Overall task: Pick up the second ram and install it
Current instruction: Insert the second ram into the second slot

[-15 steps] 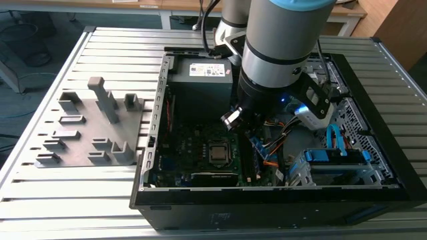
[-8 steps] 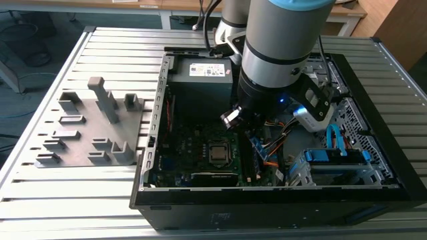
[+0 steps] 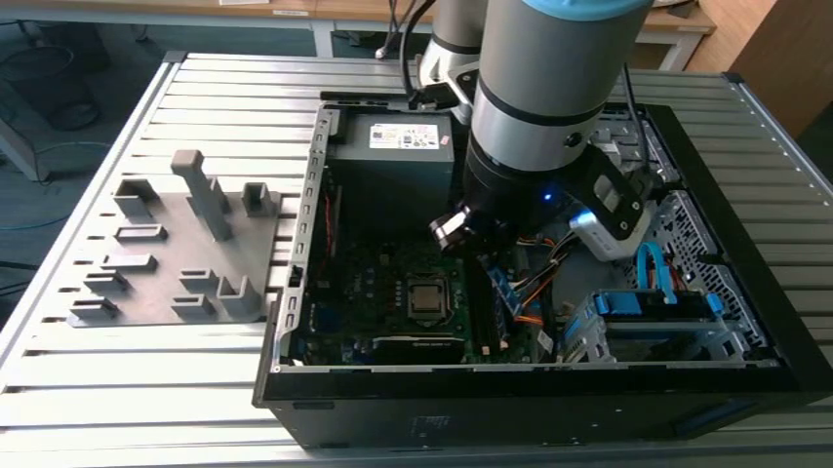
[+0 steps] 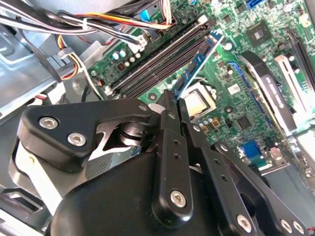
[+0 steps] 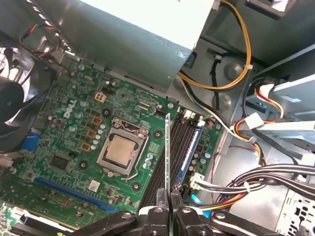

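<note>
Gripper (image 5: 169, 195) is clamped on the second ram (image 5: 169, 152), with the jaws closed against both faces of the board in both wrist views. The stick stands on edge inside the open PC case (image 3: 312, 195), over the bank of memory slots (image 5: 181, 140). It is at an angle to the slot nearest the CPU socket (image 5: 120, 152). Can't tell if its lower edge touches the slot. A blue module (image 5: 193, 147) sits in a slot farther from the socket. The grey fixture (image 3: 182, 253) lies on the slatted table (image 3: 234, 88) at the exterior view's left of the case, well apart from the arm.
</note>
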### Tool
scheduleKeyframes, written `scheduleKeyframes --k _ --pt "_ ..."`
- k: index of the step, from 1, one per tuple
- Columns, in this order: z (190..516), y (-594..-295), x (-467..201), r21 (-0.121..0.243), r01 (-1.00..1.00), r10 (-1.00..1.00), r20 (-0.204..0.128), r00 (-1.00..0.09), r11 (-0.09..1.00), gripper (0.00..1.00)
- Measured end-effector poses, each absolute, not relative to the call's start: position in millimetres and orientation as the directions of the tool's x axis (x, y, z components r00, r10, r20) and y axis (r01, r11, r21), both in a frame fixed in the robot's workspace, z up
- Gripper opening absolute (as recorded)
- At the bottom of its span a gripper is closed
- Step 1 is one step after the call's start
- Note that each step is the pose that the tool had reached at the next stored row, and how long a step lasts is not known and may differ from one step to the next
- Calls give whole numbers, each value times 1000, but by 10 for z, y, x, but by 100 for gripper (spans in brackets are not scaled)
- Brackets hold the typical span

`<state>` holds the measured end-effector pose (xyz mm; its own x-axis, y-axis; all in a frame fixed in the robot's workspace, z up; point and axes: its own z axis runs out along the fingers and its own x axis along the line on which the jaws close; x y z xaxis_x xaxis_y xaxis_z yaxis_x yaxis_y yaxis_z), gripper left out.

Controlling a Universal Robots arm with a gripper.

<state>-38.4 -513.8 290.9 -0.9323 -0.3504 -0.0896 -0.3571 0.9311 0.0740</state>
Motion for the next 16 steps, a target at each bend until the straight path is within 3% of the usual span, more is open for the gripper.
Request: scheduleKeyframes --k 16 --pt "2906 -5138 -384 74 -259 -252 -90 -964 963 13"
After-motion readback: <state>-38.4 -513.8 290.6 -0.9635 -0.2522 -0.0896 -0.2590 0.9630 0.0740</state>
